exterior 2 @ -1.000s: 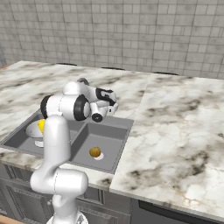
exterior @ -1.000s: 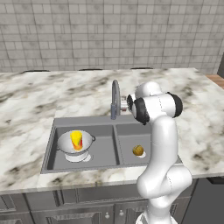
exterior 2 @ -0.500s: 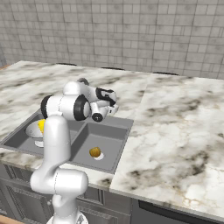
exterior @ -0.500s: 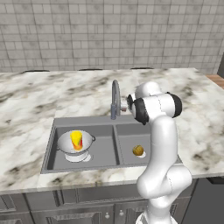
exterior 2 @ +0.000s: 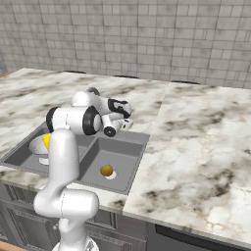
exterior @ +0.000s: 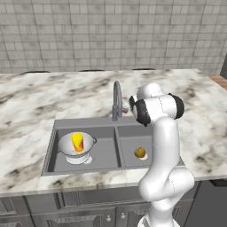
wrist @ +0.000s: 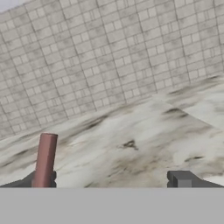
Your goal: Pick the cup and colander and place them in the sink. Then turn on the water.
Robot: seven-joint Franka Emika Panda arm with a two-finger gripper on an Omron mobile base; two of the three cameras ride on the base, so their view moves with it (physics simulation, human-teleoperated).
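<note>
My claw [exterior 2: 126, 123] is released beside the faucet [exterior: 117, 100]; cup [exterior: 77, 142] in colander [exterior: 76, 147] lies lower left in sink [exterior: 51, 148].

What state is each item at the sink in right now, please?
cup: upright inside the colander
colander: in the sink's left basin
sink: no water visible in it
faucet: no stream visible
ball: in the right basin
gripper: beside the faucet, jaws apart

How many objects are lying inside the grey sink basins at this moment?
3: a white round colander in the left basin, a small yellow cup inside it, a yellowish-brown ball in the right basin. Others may be hidden.
</note>
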